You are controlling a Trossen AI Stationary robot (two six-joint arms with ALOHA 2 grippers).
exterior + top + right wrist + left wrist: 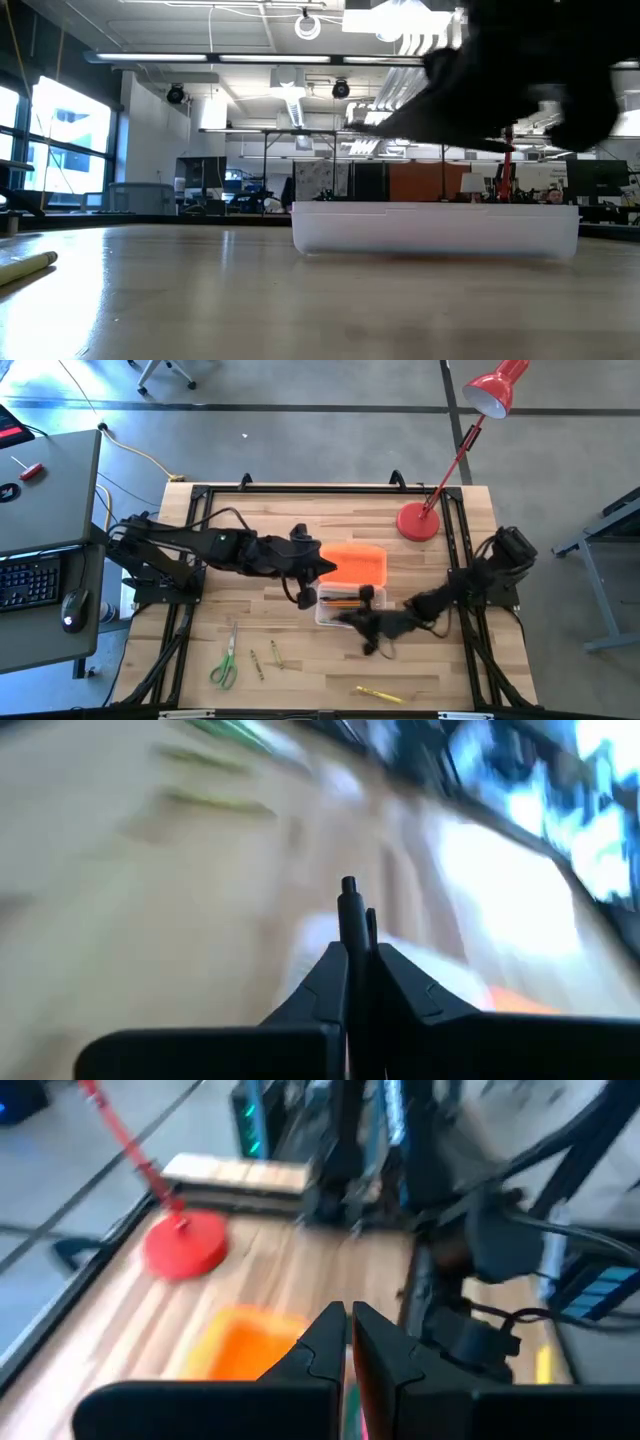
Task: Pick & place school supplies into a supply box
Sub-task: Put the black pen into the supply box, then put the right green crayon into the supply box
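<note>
Holding a thin dark pen [349,910] pinched between my right fingers [362,982], I hover at centre frame in the high view, over the lower part of the box [338,607]. The box sits mid-tabletop [300,660], its orange lid [355,563] lying open on its upper side, with a few pencils inside. My left fingers [348,1342] are nearly closed on nothing, hanging over the lid's left edge. Scissors [226,660] lie at lower left of the high view, two crayons [266,657] just right of them, and a yellow pencil [378,693] at lower centre. A red lamp [418,521] stands at upper right.
</note>
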